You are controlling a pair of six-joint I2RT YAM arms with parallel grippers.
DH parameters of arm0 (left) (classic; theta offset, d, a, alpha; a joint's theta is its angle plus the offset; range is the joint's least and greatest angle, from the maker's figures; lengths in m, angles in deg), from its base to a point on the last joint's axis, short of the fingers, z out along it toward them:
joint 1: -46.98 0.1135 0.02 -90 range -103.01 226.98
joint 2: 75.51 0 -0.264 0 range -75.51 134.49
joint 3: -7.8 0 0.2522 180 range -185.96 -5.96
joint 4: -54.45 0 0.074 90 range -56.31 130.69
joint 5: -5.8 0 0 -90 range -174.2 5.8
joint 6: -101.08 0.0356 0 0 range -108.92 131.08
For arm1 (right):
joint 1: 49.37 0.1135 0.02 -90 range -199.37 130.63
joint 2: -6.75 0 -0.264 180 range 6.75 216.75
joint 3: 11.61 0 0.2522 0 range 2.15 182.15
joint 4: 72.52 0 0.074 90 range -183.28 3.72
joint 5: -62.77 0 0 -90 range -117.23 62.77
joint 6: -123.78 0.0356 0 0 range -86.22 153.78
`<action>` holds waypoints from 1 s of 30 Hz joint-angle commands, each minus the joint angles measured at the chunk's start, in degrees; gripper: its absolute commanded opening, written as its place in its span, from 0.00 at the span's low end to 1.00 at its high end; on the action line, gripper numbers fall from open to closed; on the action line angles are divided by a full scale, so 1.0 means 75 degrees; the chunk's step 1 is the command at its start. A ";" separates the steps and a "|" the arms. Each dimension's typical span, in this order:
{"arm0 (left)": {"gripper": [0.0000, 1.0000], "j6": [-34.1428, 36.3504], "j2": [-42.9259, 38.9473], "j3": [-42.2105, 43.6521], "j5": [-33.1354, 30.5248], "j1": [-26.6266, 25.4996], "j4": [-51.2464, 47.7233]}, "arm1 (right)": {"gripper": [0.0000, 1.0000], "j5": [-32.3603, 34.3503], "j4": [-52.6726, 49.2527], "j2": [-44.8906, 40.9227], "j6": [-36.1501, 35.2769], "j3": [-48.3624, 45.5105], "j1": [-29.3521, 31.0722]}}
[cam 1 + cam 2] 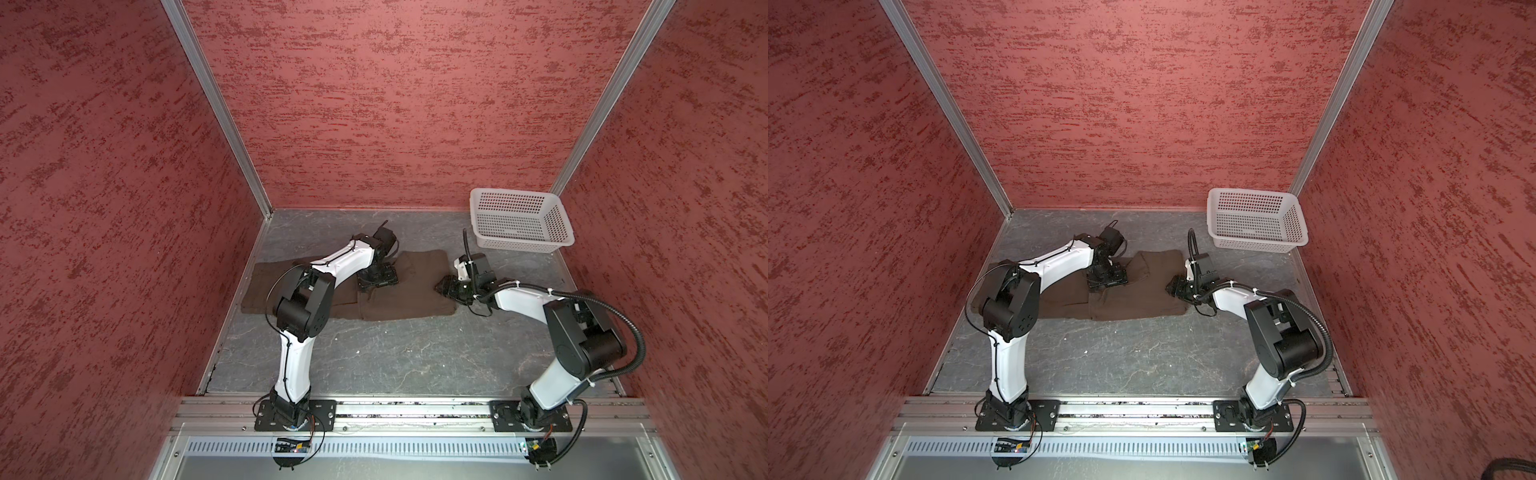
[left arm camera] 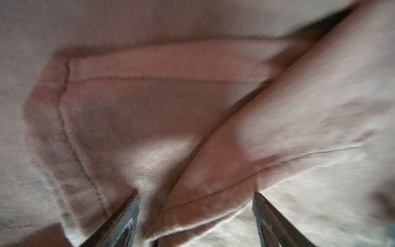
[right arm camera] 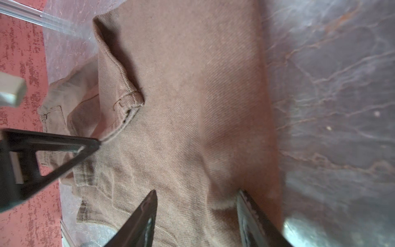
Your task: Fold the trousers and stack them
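We start at the left. The trousers [image 1: 409, 301] lie flat on the gray tabletop [image 1: 374, 353]. They make a long brown strip from left to right, toward the far side. The left arm covers much of their left part in both top views, so we cannot see how neat that end is.

Next comes the left claw [image 1: 376, 279], low over the middle of the trousers. In the left wrist view its two fingers [image 2: 128, 220] stand wide apart, so it is open. A sewn hem lies between them and nothing is pinched. That view is blurry and very close, so we cannot tell which part of the trousers the hem belongs to.

Further right, the right claw [image 1: 446, 286] sits at the right end of the trousers. In the right wrist view it is partly open, with the cloth's surface between its two sides. It is not pinching the cloth.

We think the step now is folding one end over the other. To do it well, we should grab all the layers at an edge and lift only a little. Then we carry the end straight across, line up the edges and let go gently, so nothing bunches up.

At the far right stands the white basket [image 1: 519, 220], well apart from the trousers, and its near wall hides part of its floor
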 commanded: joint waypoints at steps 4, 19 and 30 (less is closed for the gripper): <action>0.75 0.0709 0.0014 -0.0144 -0.0891 -0.0334 -0.0314 | 0.59 -0.0236 0.0513 0.0004 0.0332 -0.0110 -0.0057; 0.09 -0.0280 -0.1052 -0.1514 0.0716 0.0078 -0.0971 | 0.55 -0.0301 0.0202 -0.0166 0.0109 -0.0152 -0.0151; 0.09 -0.1712 -0.3006 0.1306 0.1192 -0.0162 -0.0790 | 0.56 -0.0189 -0.0008 -0.0324 -0.0390 0.0056 -0.0163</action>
